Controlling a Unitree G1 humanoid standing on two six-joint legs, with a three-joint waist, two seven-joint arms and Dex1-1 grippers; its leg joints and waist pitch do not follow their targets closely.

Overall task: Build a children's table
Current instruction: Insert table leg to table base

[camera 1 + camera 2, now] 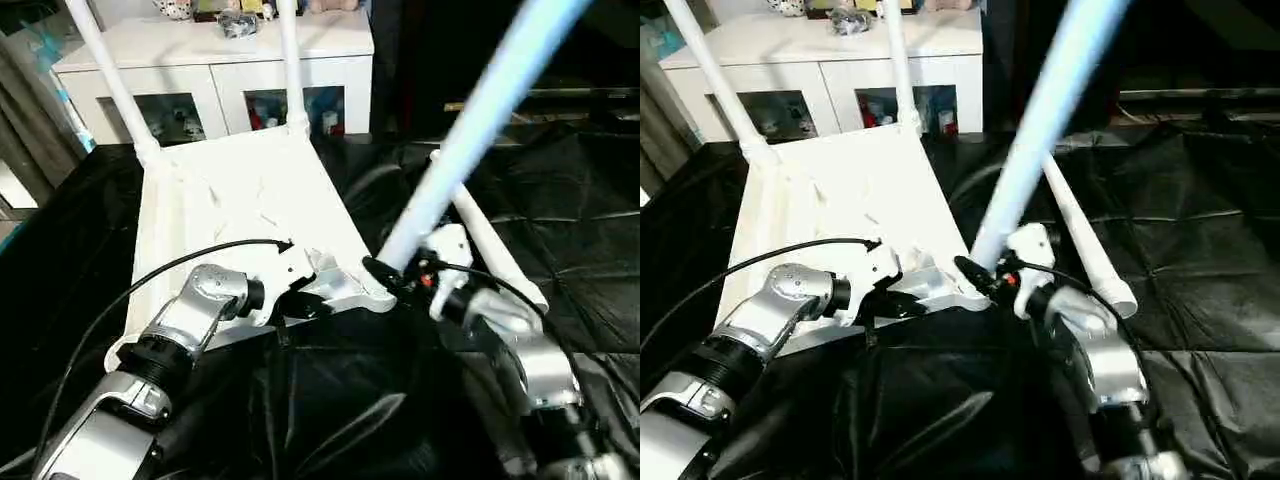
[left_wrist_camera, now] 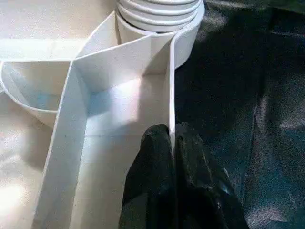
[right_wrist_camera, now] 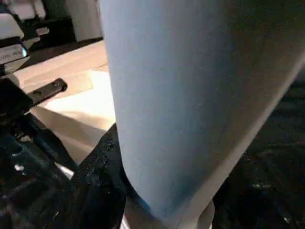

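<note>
Two white tubular legs [image 1: 112,85] stand socketed upper left; right hand [image 1: 385,272] grips a third leg [image 1: 470,130]; left hand [image 2: 174,143] pinches the white ribbed tabletop's rim [image 2: 170,90]; a fourth leg [image 1: 500,255] lies on the black-draped bench [image 1: 580,220].

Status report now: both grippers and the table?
Left gripper shut on tabletop rim. Right gripper holding leg at near socket. Spare leg beside.

smooth white plastic table [image 1: 240,190], glossy black cloth [image 1: 560,200]

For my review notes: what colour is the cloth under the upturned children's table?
Black; the cloth shows best in the left eye view, beneath the white children's table.
</note>
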